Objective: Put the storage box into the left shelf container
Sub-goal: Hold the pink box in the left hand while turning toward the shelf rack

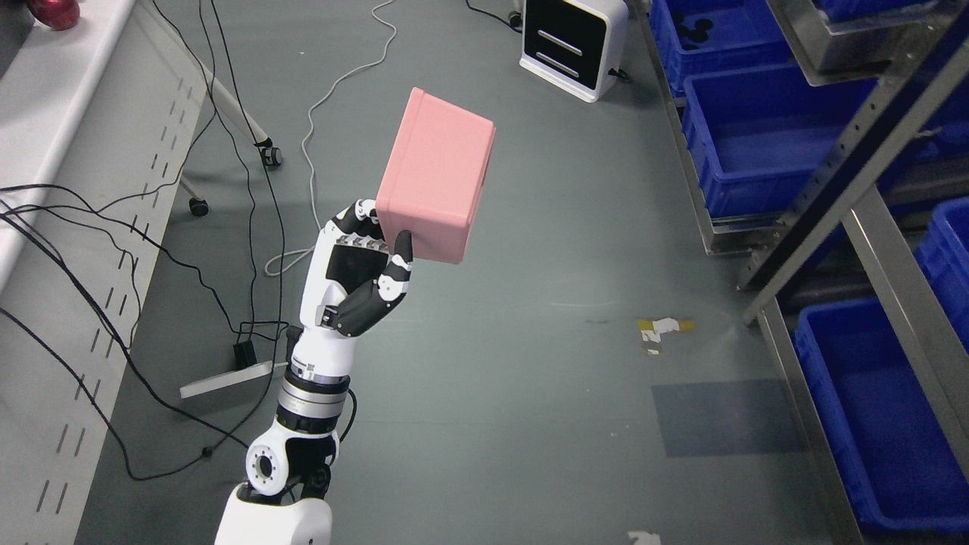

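A pink storage box is held up in the air over the grey floor, tilted, in the middle of the head view. My left hand is shut on its lower left corner, with the thumb on the near face and the fingers behind it. The left arm rises from the bottom edge, left of the middle. On the right stands a metal shelf with several blue containers; one sits on the far upper level and another lies low at the near right. The right arm does not show.
A white table with perforated side panels runs along the left, with black cables trailing over the floor beside it. A white device stands on the floor at the top. Tape scraps lie near the shelf's leg.
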